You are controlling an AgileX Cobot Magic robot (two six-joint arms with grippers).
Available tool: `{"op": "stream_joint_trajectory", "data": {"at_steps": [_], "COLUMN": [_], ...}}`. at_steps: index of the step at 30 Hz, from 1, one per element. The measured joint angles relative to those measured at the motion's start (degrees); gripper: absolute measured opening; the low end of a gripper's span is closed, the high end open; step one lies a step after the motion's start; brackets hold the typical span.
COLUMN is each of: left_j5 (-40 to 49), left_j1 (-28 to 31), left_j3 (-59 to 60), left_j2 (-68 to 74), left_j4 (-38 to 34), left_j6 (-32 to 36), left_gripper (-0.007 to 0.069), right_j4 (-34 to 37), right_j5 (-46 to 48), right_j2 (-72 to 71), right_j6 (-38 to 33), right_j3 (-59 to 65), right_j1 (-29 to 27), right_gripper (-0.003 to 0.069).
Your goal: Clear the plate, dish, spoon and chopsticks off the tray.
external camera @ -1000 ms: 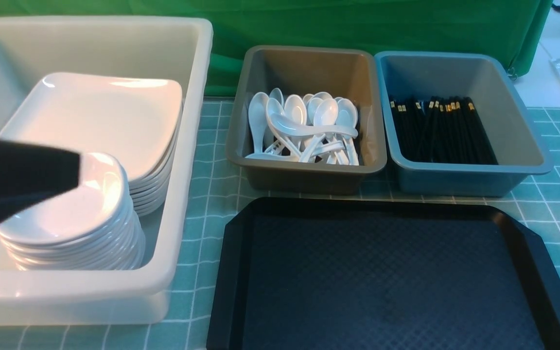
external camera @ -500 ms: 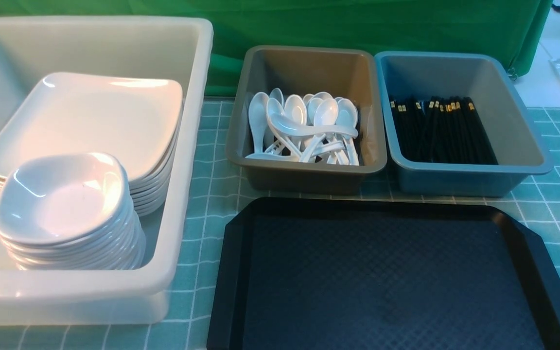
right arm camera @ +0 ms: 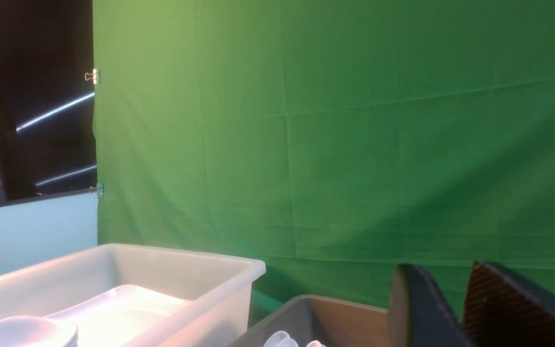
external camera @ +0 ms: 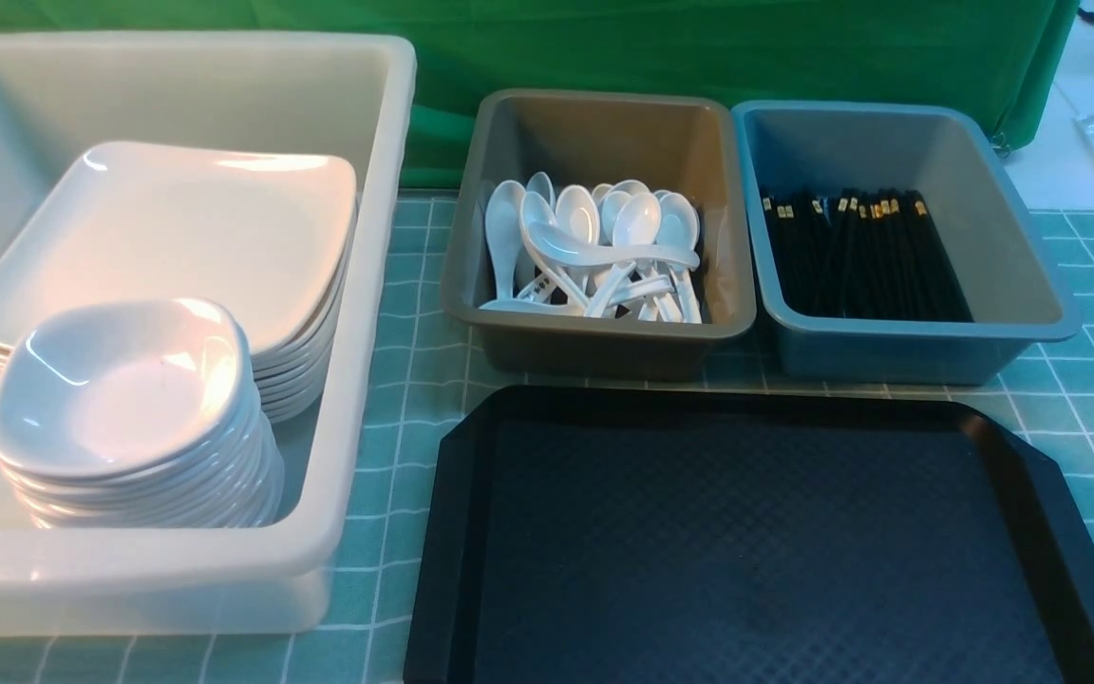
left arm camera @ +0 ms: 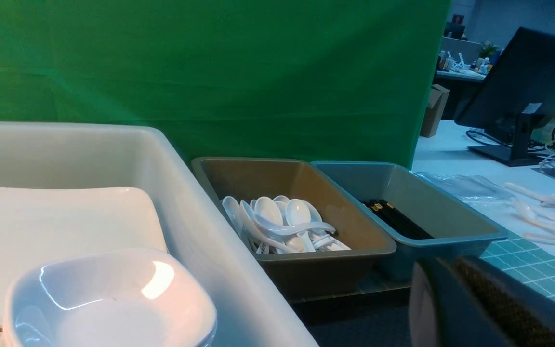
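While both arms are raised on the robot's side, the black tray (external camera: 775, 541) lies bare on the checked worktop (external camera: 405, 380). Everything is sorted beyond the grippers: plate (external camera: 177, 233) and small dish (external camera: 120, 385) stacked in the white tub (external camera: 357, 313), nearer the left gripper (left arm camera: 455, 308); spoons (external camera: 594, 252) in the brown bin (external camera: 604, 337); chopsticks (external camera: 856, 252), long axes pointing away, in the blue-grey bin (external camera: 908, 351). Left gripper: empty, shut. Right gripper (right arm camera: 455, 308): a slim gap, nothing held. Job looks done.
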Motion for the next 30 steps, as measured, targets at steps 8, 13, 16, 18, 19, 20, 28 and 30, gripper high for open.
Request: {"op": "stream_joint_trajectory", "data": {"at_steps": [8,13,16,18,19,20,28,30], "left_j5": [-1.48,-9.27,-12.69,-13.75,-13.9,-13.89,-14.95,-16.12], "left_j1": [0.0,2.05,5.94,9.93,10.94,11.58,13.18,13.13], "left_j3": [1.32,6.99,11.6,16.55,17.86,18.48,26.18,26.18], "left_j2": [0.0,0.11,0.19,0.18,0.18,0.18,0.22,0.22], "left_j4": [3.36,12.63,15.41,16.59,16.71,16.79,16.81,16.81], "left_j6": [0.05,-4.36,-5.82,-6.0,-6.01,-6.01,-6.08,-6.08], "left_gripper": [0.0011,0.0011,0.0011,0.0011,0.0011,0.0011,0.0013,0.0013], "right_j4": [0.0,0.0,0.0,0.0,0.0,0.0,0.0,0.0], "right_j5": [0.0,0.0,0.0,0.0,0.0,0.0,0.0,0.0], "right_j2": [0.0,0.0,0.0,0.0,0.0,0.0,-0.05,-0.05], "right_j6": [0.0,0.0,0.0,0.0,0.0,0.0,0.0,0.0], "right_j3": [0.0,0.0,0.0,0.0,0.0,0.0,0.0,0.0], "right_j1": [0.0,0.0,0.0,0.0,0.0,0.0,0.0,0.0], "right_gripper": [0.0216,0.022,0.0225,0.0233,0.0234,0.0235,0.0238,0.0238]}}
